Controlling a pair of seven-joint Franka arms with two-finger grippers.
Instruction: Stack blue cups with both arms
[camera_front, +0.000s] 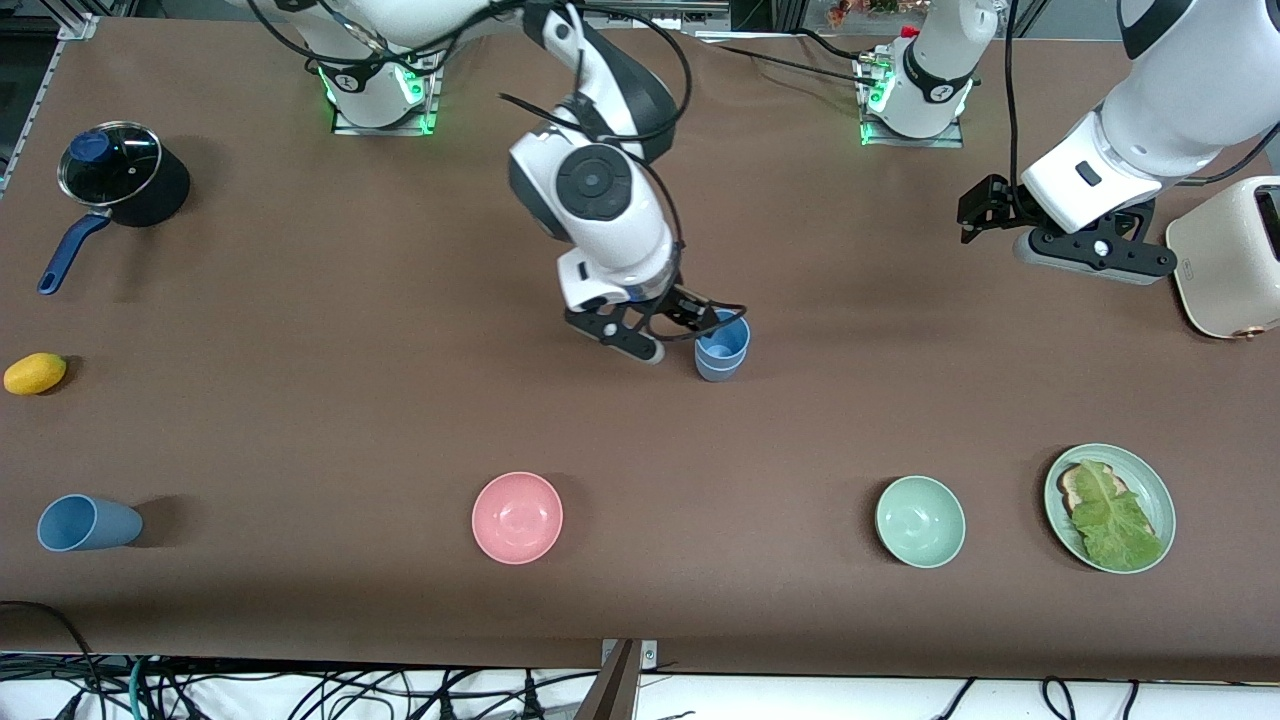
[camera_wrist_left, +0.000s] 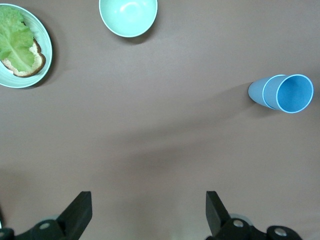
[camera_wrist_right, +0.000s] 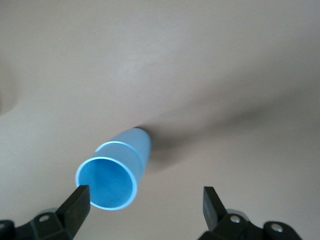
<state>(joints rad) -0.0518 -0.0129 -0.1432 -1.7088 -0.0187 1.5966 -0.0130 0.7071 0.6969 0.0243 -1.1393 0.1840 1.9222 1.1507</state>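
Observation:
Two blue cups (camera_front: 721, 348) stand upright, one nested in the other, in the middle of the table. They also show in the right wrist view (camera_wrist_right: 114, 172) and the left wrist view (camera_wrist_left: 282, 93). My right gripper (camera_front: 703, 322) is open well above the stack's rim and holds nothing (camera_wrist_right: 144, 207). My left gripper (camera_front: 982, 213) is open and empty (camera_wrist_left: 148, 210), up over bare table near the left arm's end. A third, duller blue cup (camera_front: 86, 523) lies on its side at the right arm's end, near the front camera.
A pink bowl (camera_front: 517, 517), a mint-green bowl (camera_front: 920, 521) and a green plate (camera_front: 1158, 487) with bread and lettuce lie nearer the front camera. A lidded black pot (camera_front: 120, 170) and a yellow fruit (camera_front: 35, 373) are at the right arm's end. A cream toaster (camera_front: 1230, 255) is at the left arm's end.

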